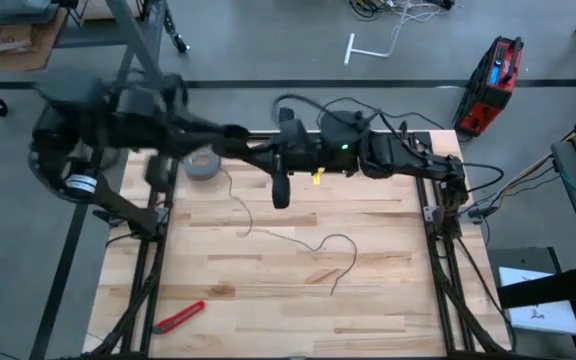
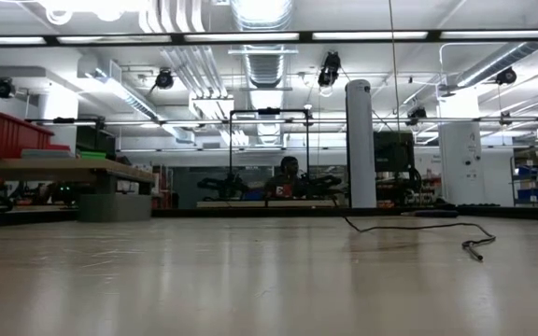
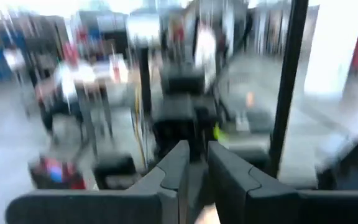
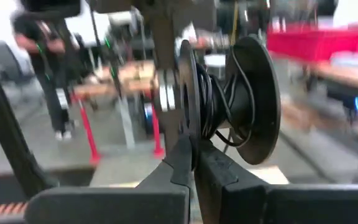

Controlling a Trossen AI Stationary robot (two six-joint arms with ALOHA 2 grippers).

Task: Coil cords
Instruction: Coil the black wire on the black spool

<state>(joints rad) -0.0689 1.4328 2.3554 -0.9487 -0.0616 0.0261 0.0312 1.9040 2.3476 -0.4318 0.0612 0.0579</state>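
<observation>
A small black round reel (image 4: 229, 99), with thin black cord wound on it, stands on edge in front of my right gripper (image 4: 193, 163), which is shut on it. Both arms meet above the table's far middle. The rest of the thin cord (image 1: 313, 245) lies slack in loose curves on the wooden table (image 1: 388, 300); its free end (image 2: 474, 250) rests on the boards. In its blurred wrist view my left gripper (image 3: 197, 165) has its fingers close together with nothing visible between them. My right gripper pinches the rim of one reel flange (image 4: 186, 135) between its two fingers, at the flange's lower edge. The reel stands upright on edge beyond the fingertips, clear of the table, with loose turns of cord (image 4: 229, 140) sagging between the flanges. I cannot tell whether my left gripper touches the cord.
A grey ring-shaped tape roll (image 1: 200, 168) lies at the table's far left, under the left arm. A red utility knife (image 1: 178, 315) lies near the near left corner. The near half of the table holds only the knife and the slack cord.
</observation>
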